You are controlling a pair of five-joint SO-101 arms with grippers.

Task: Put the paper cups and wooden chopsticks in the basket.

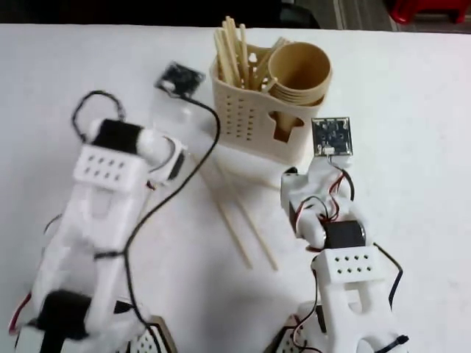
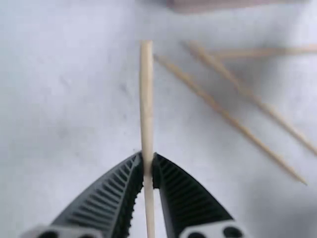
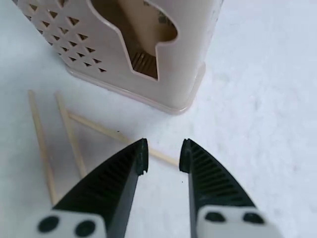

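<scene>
While left claw (image 2: 147,161) clamps 1 wooden chopstick (image 2: 146,89) over counter (image 1: 412,110), right claw (image 3: 163,151) sits open, empty, near basket (image 1: 239,118). Paper cups (image 1: 298,73) stacked inside basket beside upright chopsticks (image 1: 232,51). Loose chopsticks (image 1: 234,235) lie on counter before basket.

The left arm (image 1: 99,220) and the right arm (image 1: 346,279) are of white plastic with black motor blocks and white plates with small round holes. A black cable (image 1: 218,136) follows the left one, thin red and black wires (image 1: 337,193) the right one. The left gripper (image 2: 147,158) and the right gripper (image 3: 163,151) have black ribbed fingers (image 3: 124,178).
</scene>
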